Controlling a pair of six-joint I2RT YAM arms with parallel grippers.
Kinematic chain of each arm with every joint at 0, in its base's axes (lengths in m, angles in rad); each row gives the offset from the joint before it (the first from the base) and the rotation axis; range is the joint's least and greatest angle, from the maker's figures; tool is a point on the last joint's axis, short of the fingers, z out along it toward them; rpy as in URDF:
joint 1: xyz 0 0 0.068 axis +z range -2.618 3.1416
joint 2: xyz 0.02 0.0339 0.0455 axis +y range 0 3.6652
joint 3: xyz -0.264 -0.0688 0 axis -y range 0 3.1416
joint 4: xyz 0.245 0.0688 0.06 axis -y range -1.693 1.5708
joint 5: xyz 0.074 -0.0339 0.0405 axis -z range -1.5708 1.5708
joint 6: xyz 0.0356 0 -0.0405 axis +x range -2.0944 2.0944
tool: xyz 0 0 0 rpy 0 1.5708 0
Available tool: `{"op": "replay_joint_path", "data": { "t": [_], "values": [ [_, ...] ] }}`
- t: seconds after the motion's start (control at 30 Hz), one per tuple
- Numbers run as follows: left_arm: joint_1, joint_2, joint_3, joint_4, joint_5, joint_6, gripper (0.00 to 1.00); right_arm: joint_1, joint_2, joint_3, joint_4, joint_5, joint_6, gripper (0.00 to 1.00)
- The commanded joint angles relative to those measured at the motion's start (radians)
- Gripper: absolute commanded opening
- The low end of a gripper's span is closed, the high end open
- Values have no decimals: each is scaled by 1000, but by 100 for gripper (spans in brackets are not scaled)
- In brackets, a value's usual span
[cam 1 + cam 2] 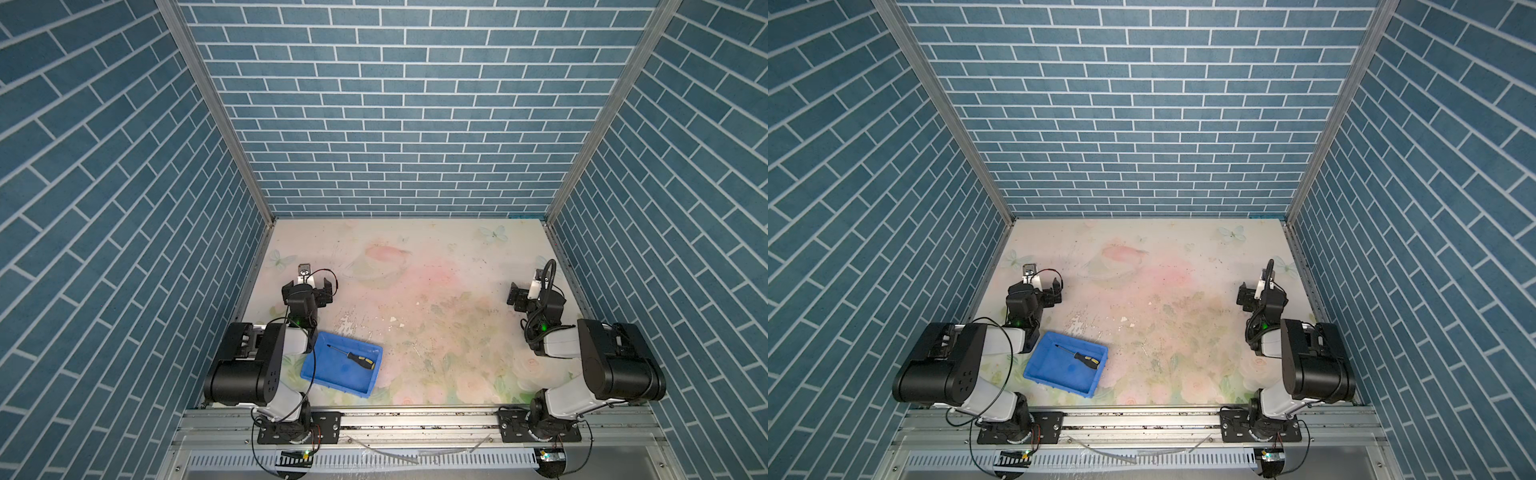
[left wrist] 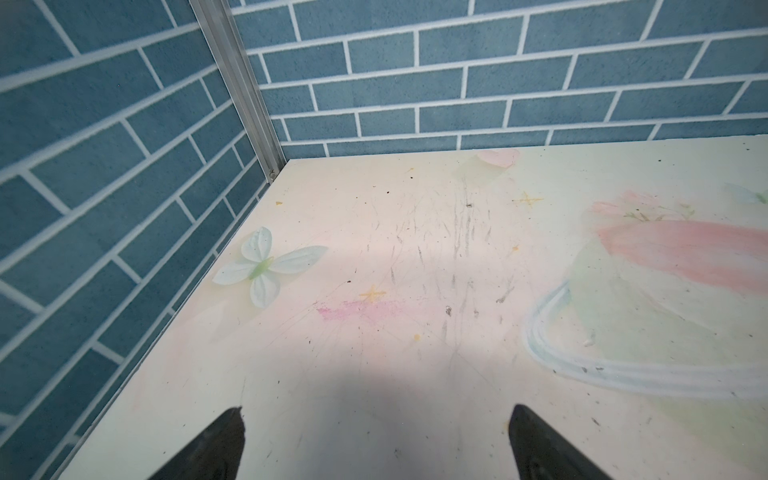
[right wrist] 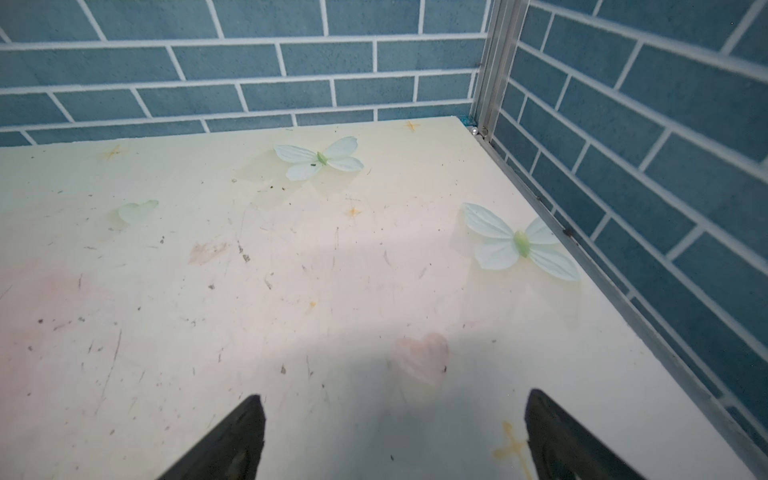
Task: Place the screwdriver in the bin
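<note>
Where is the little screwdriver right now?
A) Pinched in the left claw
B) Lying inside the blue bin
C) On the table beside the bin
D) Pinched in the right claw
B: in both top views the screwdriver lies flat on the floor of the bin, while the left claw and the right claw are open and empty.
</note>
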Motion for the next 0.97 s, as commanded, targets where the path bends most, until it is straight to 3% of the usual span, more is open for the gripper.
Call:
{"op": "replay_joint_path", "data": {
  "t": [0.0, 0.1, 0.27, 0.53, 0.67, 0.93],
  "values": [
    [4, 0, -7, 16, 4, -4, 100, -4, 0, 53, -84, 5, 17, 97],
    [5, 1, -7, 16, 5, -5, 100, -3, -3, 41, -66, -6, 8, 97],
    [4, 1, -7, 16, 5, -5, 100, -2, -5, -67, 137, -22, -1, 94],
    [4, 2, -1, 7, 15, 1, 100, -2, -7, -52, 106, -17, 2, 95],
    [1, 4, 28, -49, 118, 45, 100, -3, -6, -50, 102, -15, 2, 95],
    [2, 3, 24, -38, 122, 44, 100, -3, -7, -47, 95, -19, 0, 96]
  ]
}}
